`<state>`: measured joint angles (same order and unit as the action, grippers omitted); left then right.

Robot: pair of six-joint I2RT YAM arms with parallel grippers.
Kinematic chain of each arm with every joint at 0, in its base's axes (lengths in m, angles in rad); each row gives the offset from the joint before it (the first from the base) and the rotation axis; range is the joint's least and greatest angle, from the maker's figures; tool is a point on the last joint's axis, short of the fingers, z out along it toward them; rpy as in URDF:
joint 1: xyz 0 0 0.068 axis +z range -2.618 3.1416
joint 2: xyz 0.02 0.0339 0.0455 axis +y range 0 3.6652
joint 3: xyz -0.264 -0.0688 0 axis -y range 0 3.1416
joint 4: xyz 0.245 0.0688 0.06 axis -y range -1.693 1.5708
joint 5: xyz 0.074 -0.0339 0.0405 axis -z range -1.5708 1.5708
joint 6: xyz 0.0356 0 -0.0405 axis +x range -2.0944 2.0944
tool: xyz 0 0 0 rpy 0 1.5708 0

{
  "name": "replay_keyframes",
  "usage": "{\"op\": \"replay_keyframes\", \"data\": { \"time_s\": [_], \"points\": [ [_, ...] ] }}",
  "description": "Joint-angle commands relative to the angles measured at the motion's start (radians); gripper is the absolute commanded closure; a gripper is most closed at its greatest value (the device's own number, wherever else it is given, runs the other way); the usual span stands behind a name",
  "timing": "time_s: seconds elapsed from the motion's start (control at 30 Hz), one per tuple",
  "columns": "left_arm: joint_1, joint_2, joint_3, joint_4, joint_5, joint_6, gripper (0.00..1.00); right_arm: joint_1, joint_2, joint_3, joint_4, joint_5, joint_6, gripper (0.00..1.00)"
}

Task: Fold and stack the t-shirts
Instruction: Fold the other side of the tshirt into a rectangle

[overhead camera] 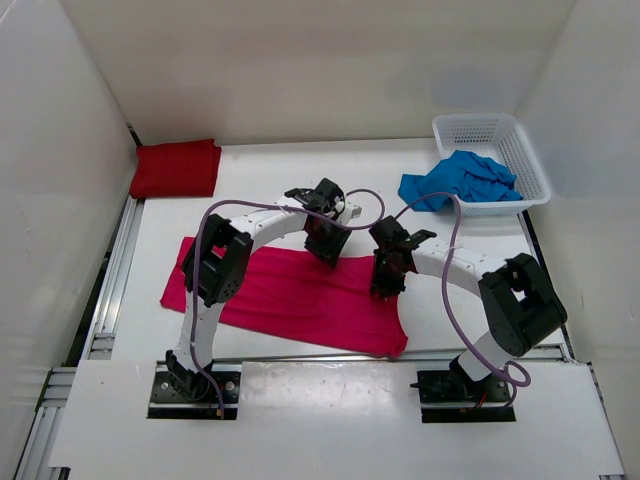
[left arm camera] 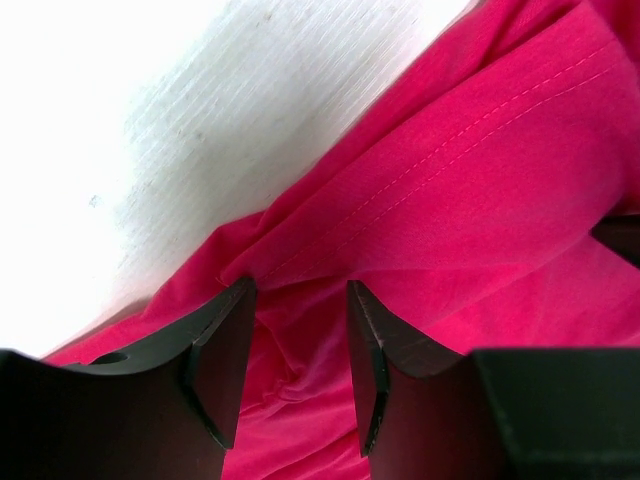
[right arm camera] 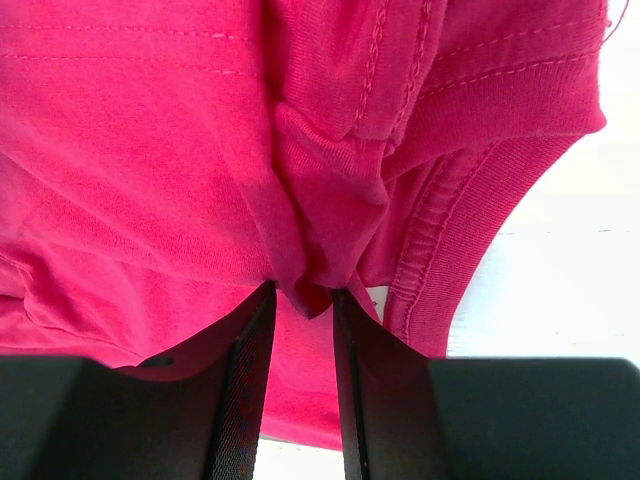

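Note:
The bright pink t-shirt (overhead camera: 300,295) lies spread across the middle of the table. My left gripper (overhead camera: 327,245) is down at its far edge. In the left wrist view (left arm camera: 298,300) its jaws stand about half open, with a bunched fold of pink fabric (left arm camera: 470,190) between them. My right gripper (overhead camera: 388,282) is at the shirt's right part. In the right wrist view (right arm camera: 302,295) it is partly open around a ridge of pink fabric (right arm camera: 130,150) beside the ribbed collar (right arm camera: 450,230). The dark red t-shirt (overhead camera: 176,168) lies folded at the far left. The blue t-shirt (overhead camera: 455,182) hangs crumpled over the basket's edge.
A white mesh basket (overhead camera: 520,150) stands at the far right and holds part of the blue shirt. White walls close in the table on three sides. A metal rail (overhead camera: 110,290) runs along the left edge. Purple cables loop over both arms.

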<state>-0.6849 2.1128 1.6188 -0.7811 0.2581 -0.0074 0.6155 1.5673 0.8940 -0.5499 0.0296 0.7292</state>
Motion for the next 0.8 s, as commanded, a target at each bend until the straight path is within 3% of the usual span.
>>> {"op": "replay_keyframes", "data": {
  "time_s": [0.0, 0.77],
  "points": [
    [-0.011, -0.085, -0.017, 0.008, -0.022, 0.007, 0.47, 0.001, 0.004, 0.033, -0.013, 0.013, -0.005, 0.66],
    [-0.011, -0.085, -0.008, 0.008, -0.04, 0.007, 0.47, 0.001, -0.006, 0.023, -0.013, 0.013, -0.005, 0.66]
  ]
}}
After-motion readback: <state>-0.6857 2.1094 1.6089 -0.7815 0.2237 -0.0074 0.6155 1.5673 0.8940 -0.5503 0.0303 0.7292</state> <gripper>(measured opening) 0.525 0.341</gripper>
